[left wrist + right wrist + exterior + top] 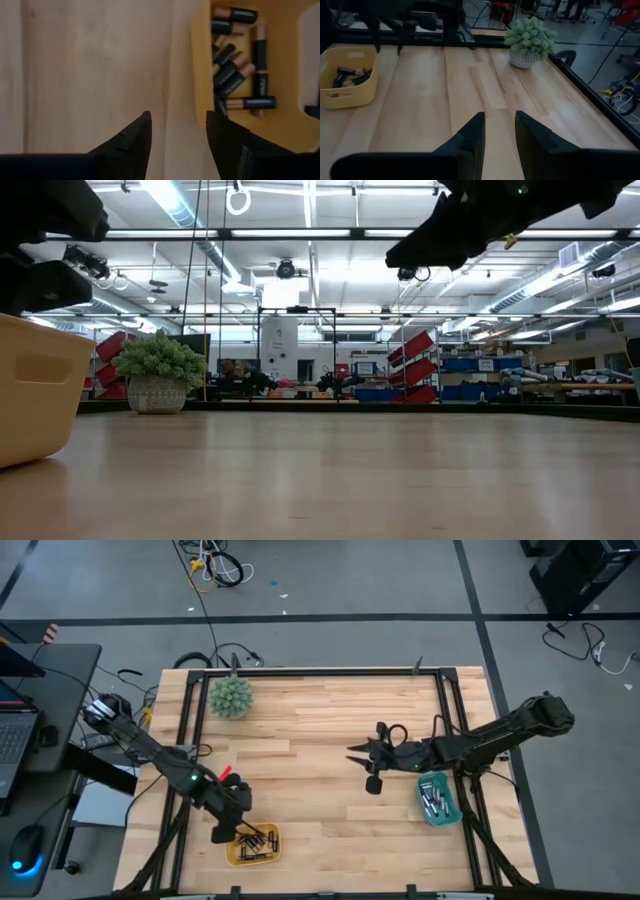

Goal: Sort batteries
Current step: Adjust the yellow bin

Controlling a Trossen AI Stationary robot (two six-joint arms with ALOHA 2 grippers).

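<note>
A light wooden desk (320,770) seen from overhead fills the middle of the frame, with a dark arm reaching in from each side.

The left tool (226,830) sits at the lower left of the overhead frame, at the left edge of a yellow tray (253,844). In the left wrist view its two dark fingers (131,134) stand apart with a narrow gap of bare wood between them, holding nothing, and the yellow tray's rim lies just beside one finger. Inside that tray lie the dark batteries (235,65), black cells with copper-coloured ends, piled loosely at mixed angles.

The right tool (368,768) hangs above the desk right of centre in the overhead frame, pointing toward the left. In the right wrist view its fingers (470,135) are apart with a narrow gap and hold nothing. Just right of it, at the lower right of the overhead frame, a teal tray (438,798) holds the silvery batteries (434,796).

A spiky green plant in a pale pot (231,697) stands on the desk at the upper left of the overhead frame, well apart from both trays
</note>
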